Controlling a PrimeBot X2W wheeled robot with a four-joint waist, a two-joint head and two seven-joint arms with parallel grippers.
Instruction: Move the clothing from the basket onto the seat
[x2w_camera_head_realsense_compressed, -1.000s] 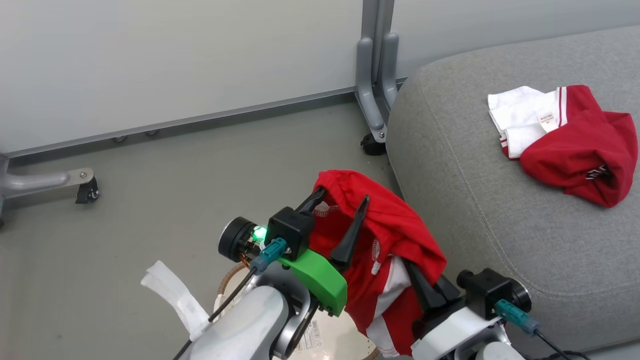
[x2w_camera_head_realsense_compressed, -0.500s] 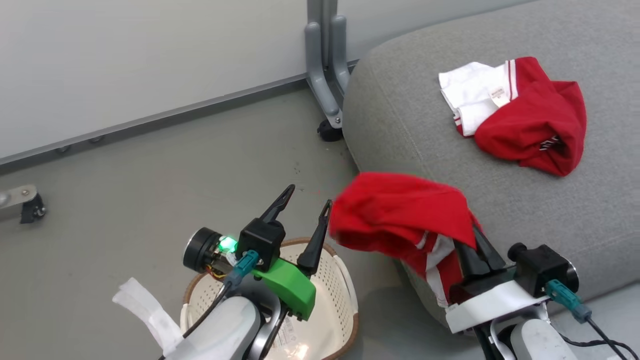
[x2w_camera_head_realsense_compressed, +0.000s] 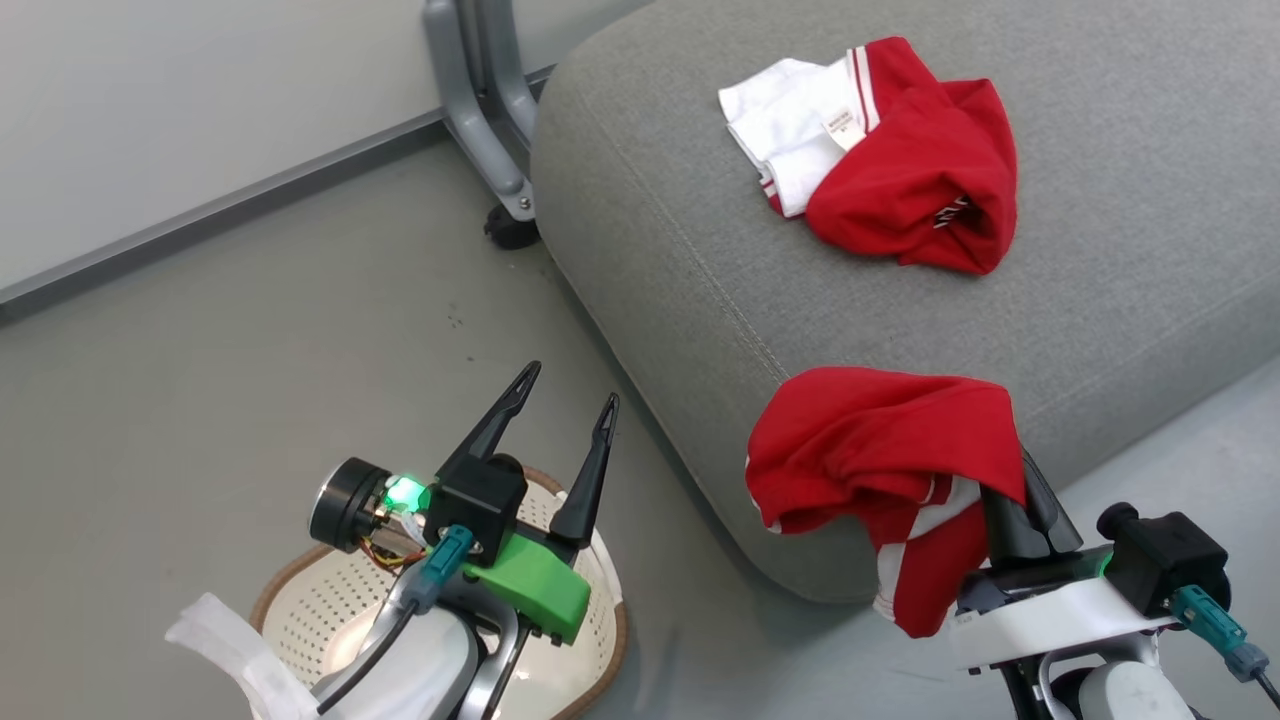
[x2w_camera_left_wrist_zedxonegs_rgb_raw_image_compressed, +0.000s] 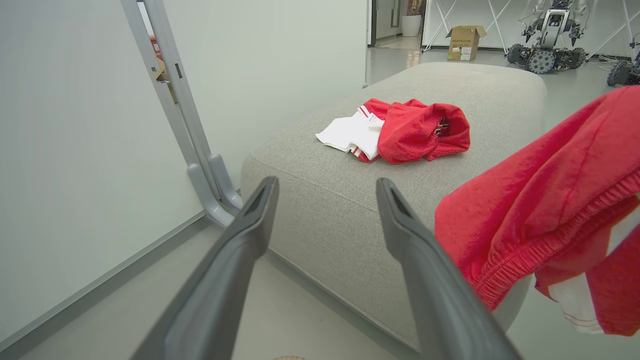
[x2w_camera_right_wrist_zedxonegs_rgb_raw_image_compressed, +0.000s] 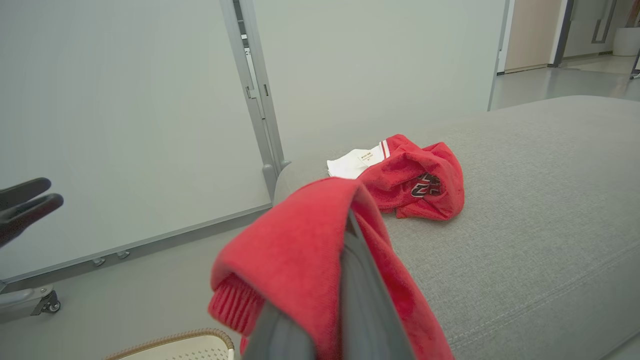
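Left arm sits low at near left, pale forearm rising over the cream-white perforated plastic basket (x2w_camera_head_realsense_compressed: 268, 598) with its brown woven-look rim, which stands on the grey floor (x2w_camera_head_realsense_compressed: 200, 420). I see the left gripper (x2w_camera_head_realsense_compressed: 570, 388) pointing up and away toward the seat edge. Its two long dark fingers (x2w_camera_head_realsense_compressed: 495, 425) are spread wide with nothing between them.

Right arm is at near right, with the right gripper (x2w_camera_head_realsense_compressed: 1020, 500) angled up-left at the near edge of the large light grey woven-fabric seat (x2w_camera_head_realsense_compressed: 680, 250). Its fingers are together, clamped on the held garment (x2w_camera_head_realsense_compressed: 880, 440), soft bright red fabric with white panels. Only the finger bases show; the tips are under the cloth.

The held garment drapes over those fingers and bunches to their left above the seat's rounded near edge. A red-and-white tail hangs down in front of the cushion. I can't tell if it touches the seat.

The second garment (x2w_camera_head_realsense_compressed: 900, 170), red with a white collar part, lies crumpled on the seat top further in, well apart from both grippers. A grey metal partition foot (x2w_camera_head_realsense_compressed: 490, 150) stands at the seat's far left corner.
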